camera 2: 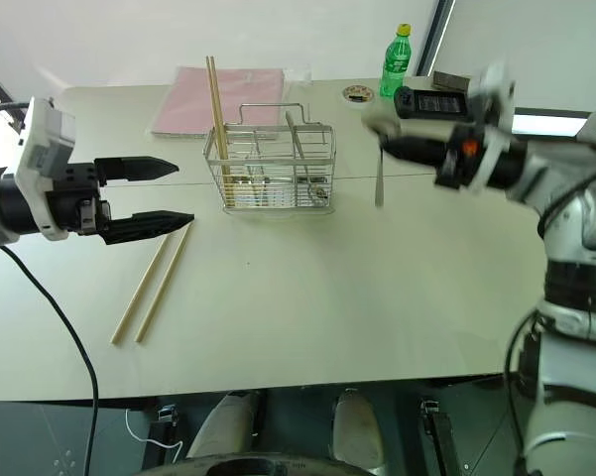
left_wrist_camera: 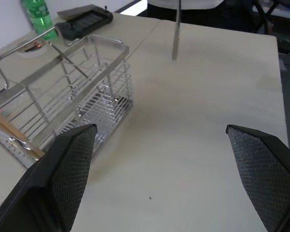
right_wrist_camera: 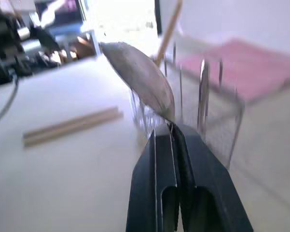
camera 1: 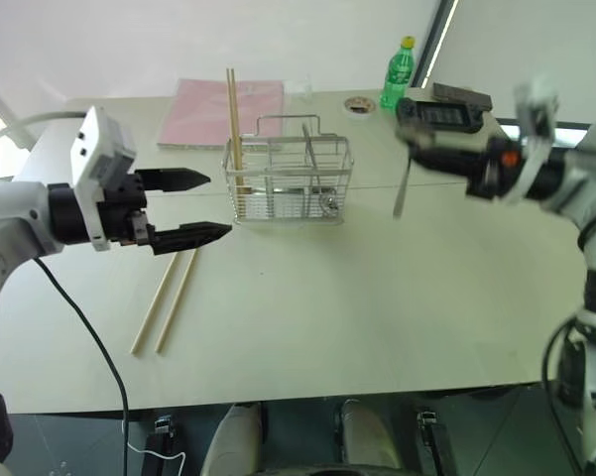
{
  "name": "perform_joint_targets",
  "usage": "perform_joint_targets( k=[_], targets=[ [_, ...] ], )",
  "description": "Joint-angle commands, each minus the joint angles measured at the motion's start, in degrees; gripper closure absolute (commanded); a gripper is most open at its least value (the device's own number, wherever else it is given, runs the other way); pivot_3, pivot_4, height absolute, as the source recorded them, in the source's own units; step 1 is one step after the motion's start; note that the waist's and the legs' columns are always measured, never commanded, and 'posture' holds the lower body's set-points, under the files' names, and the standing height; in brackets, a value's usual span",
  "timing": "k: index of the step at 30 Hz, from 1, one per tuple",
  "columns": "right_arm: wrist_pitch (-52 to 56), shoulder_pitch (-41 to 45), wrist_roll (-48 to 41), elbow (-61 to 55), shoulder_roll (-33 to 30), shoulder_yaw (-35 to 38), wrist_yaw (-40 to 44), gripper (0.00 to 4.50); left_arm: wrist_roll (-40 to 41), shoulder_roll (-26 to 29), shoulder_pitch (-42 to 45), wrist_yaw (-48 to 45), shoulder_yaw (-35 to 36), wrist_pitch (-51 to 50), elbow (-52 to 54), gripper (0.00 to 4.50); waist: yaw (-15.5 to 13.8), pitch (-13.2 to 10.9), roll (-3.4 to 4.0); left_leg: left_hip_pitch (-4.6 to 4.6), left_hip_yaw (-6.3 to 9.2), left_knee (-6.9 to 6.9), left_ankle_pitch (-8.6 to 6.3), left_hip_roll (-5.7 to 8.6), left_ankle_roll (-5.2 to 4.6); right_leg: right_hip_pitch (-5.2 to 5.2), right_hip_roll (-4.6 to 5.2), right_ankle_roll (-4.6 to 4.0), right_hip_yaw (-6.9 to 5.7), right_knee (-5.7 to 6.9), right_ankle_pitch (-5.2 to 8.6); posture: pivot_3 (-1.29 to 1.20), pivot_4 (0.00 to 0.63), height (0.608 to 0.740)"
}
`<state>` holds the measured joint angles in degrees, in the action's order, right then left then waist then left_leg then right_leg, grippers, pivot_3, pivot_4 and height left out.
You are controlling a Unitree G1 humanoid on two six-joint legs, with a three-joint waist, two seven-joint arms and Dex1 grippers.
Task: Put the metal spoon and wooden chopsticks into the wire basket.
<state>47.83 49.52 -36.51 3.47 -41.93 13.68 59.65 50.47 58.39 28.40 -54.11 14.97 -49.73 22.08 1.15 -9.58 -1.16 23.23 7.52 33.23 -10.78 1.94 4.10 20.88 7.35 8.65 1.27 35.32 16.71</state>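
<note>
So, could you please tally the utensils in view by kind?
Wooden chopsticks: 4 (2 standing in the wire basket, 2 lying on the table)
Metal utensils: 2 (a spoon held in the right hand, another standing in the wire basket)
Total: 6

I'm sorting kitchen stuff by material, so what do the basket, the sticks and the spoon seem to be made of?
Wire basket: shiny silver metal wire, judging by its glints. Chopsticks: pale matte wood, apparently unvarnished. Spoon, shut in the right gripper: smooth grey metal with a dull sheen.
</note>
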Motion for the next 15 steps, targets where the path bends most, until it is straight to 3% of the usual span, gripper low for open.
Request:
perform_joint_targets(
  k=[1, 8, 15],
  targets=[
    [-1.5, 9.8, -1.6, 6.2, 6.9, 3.3, -10.4, 4.43, -1.2, -0.2, 2.2, 0.5, 0.5, 1.7, -1.3, 0.0, 0.0, 0.0, -0.03, 0.0, 0.01, -0.01, 0.0, 0.0, 0.0, 0.01, -0.01, 0.0, 0.0, 0.0, 0.0, 0.0, 0.15, 0.731],
    [-12.0, 17.8, 3.6, 19.6, 17.0, -0.2, -15.4, 4.43, -2.2, -0.6, 3.5, 0.5, 0.0, 2.5, -2.4, 0.0, 0.0, 0.0, -0.05, 0.15, 0.03, -0.15, 0.02, 0.01, 0.02, 0.23, -0.03, 0.2, 0.0, 0.03, -0.13, 0.0, 0.15, 0.731],
    [-19.6, 17.9, 8.7, 27.6, 20.6, -3.6, -15.0, 4.43, -3.2, -0.4, 4.7, 1.0, 0.9, 3.2, -3.4, 0.0, 0.3, 0.0, -0.03, 0.17, 0.03, -0.21, 0.06, 0.0, 0.07, 0.37, -0.06, 0.22, 0.0, 0.17, -0.14, 0.0, 0.15, 0.731]
  ],
)
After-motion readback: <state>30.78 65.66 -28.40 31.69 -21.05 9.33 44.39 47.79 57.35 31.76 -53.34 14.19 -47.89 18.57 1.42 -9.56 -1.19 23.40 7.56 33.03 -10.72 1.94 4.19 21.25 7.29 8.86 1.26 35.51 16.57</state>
